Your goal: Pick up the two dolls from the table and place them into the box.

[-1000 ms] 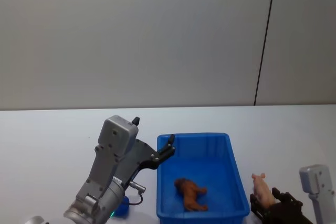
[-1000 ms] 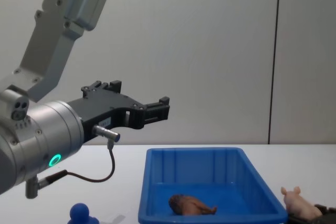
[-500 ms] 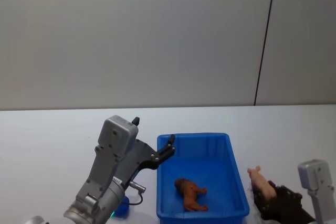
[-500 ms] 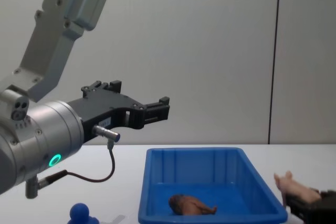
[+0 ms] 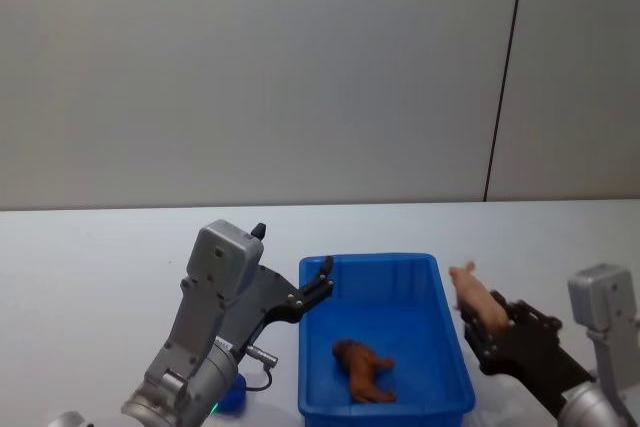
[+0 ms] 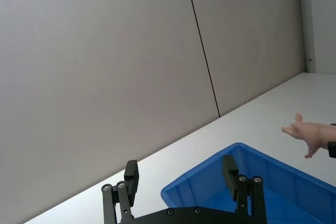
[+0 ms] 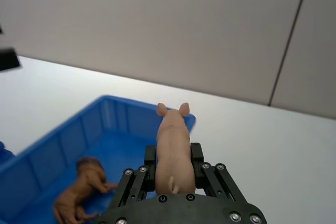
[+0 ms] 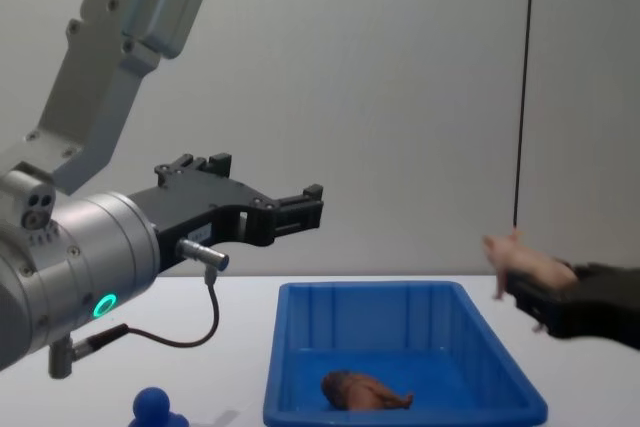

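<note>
Chest view: blue figure (image 8: pixel 153 408) cut by the bottom edge; head view: mostly behind left arm (image 5: pixel 205 332). Pig (image 5: pixel 470 290): hindquarters between the fingers of right gripper (image 5: pixel 482 319); rear cut by the frame edge in left wrist view. Box (image 6: pixel 210 184) also runs out of frame there. Right gripper's body runs off chest view's right edge.
</note>
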{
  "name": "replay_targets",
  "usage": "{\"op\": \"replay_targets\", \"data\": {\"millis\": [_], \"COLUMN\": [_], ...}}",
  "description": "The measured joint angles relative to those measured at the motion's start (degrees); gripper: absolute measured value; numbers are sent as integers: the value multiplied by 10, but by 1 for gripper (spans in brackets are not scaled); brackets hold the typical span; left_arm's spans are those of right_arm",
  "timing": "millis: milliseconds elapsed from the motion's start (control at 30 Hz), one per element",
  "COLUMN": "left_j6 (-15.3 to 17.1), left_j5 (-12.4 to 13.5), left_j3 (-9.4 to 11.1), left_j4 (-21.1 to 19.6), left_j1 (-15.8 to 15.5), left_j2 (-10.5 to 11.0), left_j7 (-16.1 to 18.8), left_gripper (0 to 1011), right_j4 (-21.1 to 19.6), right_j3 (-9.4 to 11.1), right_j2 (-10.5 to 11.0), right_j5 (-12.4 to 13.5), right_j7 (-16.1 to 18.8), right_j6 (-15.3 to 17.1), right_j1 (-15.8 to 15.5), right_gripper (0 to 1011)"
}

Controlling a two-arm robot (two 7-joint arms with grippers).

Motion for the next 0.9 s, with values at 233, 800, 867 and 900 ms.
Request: {"op": "replay_targets", "data": {"millis": [233, 800, 867, 900], "left_j6": [0, 0, 0, 0], "left_j5": [0, 0, 0, 0], "left_j3": [0, 0, 0, 0], "left_j4": [0, 0, 0, 0], "left_j1": [0, 0, 0, 0], "left_j2": [0, 0, 0, 0], "left_j7": [0, 0, 0, 0], "left_gripper": [1001, 1001, 1001, 1001], "right_j4": [-4, 48, 49, 50], "right_j3": [-6, -21, -21, -21], "right_j2": [-10, -38, -38, -39], "right_j5": [1, 1, 1, 0], "right_j7": [36, 68, 63, 57], "right_j6": [-4, 15, 16, 18], "right_j1": [17, 56, 56, 56], "right_gripper": [375, 803, 843, 895]}}
